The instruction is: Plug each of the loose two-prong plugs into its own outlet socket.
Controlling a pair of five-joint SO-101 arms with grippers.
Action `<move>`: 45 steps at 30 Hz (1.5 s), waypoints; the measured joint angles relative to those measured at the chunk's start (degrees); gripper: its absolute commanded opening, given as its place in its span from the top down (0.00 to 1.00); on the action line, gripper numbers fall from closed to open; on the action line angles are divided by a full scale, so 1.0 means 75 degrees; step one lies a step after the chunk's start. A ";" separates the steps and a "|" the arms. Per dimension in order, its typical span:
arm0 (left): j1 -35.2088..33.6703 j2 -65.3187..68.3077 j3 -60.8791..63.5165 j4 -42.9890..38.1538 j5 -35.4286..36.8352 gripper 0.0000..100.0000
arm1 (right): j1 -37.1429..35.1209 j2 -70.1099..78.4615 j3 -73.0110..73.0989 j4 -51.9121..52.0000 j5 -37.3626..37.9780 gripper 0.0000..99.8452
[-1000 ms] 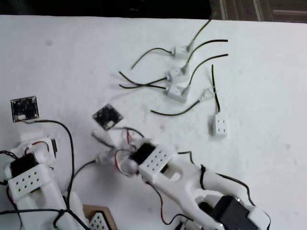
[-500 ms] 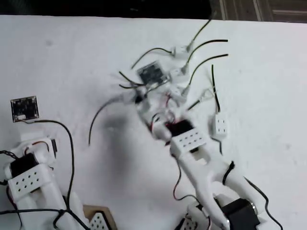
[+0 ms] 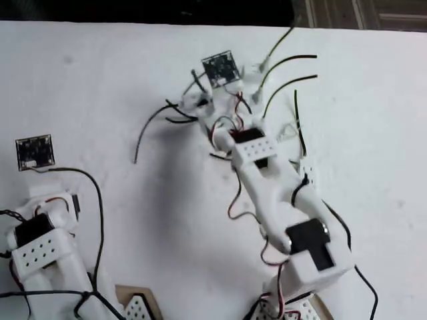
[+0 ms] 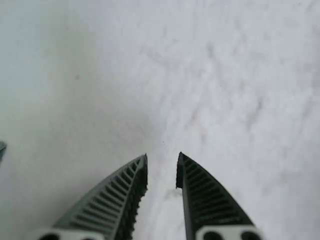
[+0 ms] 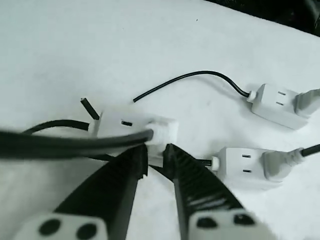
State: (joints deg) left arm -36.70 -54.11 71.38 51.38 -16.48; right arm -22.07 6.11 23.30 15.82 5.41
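White table [image 3: 80, 80] — at its far side the right claw [image 5: 156, 152] pinches a plug [image 5: 164, 131], probably light and rigid (floppy cord [image 5: 75, 142] trailing), against an outlet socket [image 5: 122, 122]; best held by its body. The left claw [image 4: 161, 167] hangs slightly parted, empty.

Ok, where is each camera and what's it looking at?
High view: above the table, looking down on the left arm and right arm.
Left wrist view: on the left arm, facing the table past the left claw.
Right wrist view: on the right arm, facing the right claw, the plug and sockets.
Shared: high and right wrist views both show the black cord.
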 measured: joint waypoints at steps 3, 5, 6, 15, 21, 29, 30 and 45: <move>0.0000 0.0000 0.0047 -0.0094 0.0000 0.88 | 0.0035 0.0047 -0.0152 0.0000 0.0000 0.76; 0.0000 0.0000 0.0047 -0.0129 0.0000 0.88 | 0.0047 -0.0012 -0.0199 0.0305 0.0000 0.76; 0.0000 0.0000 0.0047 -0.0141 0.0000 0.88 | 0.0082 -0.0152 -0.0199 0.0551 0.0000 0.76; 0.0000 0.0000 0.0047 -0.0141 0.0000 0.88 | 0.1301 -0.3669 -0.0199 0.5087 0.0000 0.78; 0.0363 0.0000 0.0047 -0.0141 0.0000 0.88 | 0.2626 -0.5075 -0.0211 0.7631 0.0000 0.97; 0.1090 0.0000 0.0035 -0.0129 -0.0047 0.89 | 0.4513 -0.5228 0.0059 0.8604 0.0000 0.98; 0.1266 0.0000 -0.0035 -0.0023 -0.0129 0.91 | 0.4677 -0.5275 0.0223 0.8733 0.0000 0.98; 0.6541 0.0000 -0.3657 0.2485 -0.0094 0.93 | 0.5533 -0.8967 0.2989 0.8967 0.0000 0.98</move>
State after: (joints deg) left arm 12.35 -54.11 43.96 70.02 -17.19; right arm 19.43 -61.14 45.71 83.08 5.41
